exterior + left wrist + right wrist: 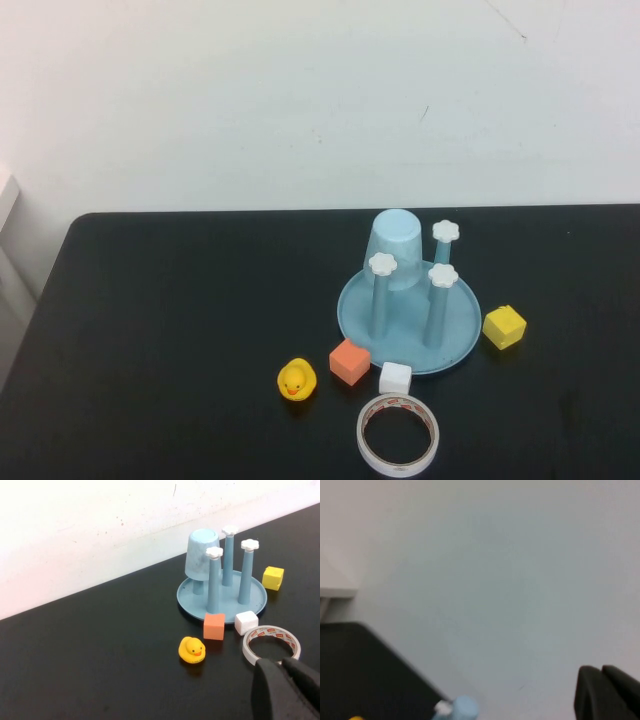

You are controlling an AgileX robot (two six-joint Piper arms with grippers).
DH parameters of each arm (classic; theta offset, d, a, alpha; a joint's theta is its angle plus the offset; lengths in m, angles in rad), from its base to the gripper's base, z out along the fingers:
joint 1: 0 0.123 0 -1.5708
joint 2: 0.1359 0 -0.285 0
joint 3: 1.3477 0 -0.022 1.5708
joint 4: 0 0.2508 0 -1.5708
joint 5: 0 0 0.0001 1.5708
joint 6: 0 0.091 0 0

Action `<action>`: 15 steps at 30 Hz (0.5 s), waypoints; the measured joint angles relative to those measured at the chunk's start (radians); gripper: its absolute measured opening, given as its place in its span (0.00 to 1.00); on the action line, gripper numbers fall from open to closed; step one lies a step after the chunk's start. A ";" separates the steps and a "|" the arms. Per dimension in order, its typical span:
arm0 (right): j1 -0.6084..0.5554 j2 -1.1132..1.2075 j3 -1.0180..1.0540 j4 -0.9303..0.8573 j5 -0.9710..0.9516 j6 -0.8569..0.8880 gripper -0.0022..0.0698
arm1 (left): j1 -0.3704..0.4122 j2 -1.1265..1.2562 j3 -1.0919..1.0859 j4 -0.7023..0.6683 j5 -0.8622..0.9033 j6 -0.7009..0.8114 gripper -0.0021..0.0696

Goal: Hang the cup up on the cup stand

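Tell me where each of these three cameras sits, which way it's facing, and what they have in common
High view: raised on the robot's side, angled down at the black table; no arm shows.
Left wrist view: high over the table, facing the cup stand and wall; left gripper shut at the corner.
Right wrist view: raised, facing mostly wall; right gripper shut at the corner.
Shared: high and left wrist views both show the cup upside down on a post, the yellow duck and tape roll.
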State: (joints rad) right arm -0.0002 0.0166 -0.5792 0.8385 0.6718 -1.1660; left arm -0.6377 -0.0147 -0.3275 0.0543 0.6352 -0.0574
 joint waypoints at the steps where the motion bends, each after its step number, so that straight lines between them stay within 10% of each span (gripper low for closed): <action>1: 0.000 0.000 0.002 -0.017 0.021 0.029 0.03 | 0.000 0.000 0.000 0.000 0.000 0.000 0.03; 15: 0.000 0.000 0.402 -0.146 -0.565 0.072 0.03 | 0.000 0.000 0.000 -0.002 -0.002 0.000 0.03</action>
State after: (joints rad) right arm -0.0002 0.0166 -0.1776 0.6925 0.1071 -1.0942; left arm -0.6377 -0.0147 -0.3275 0.0525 0.6334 -0.0574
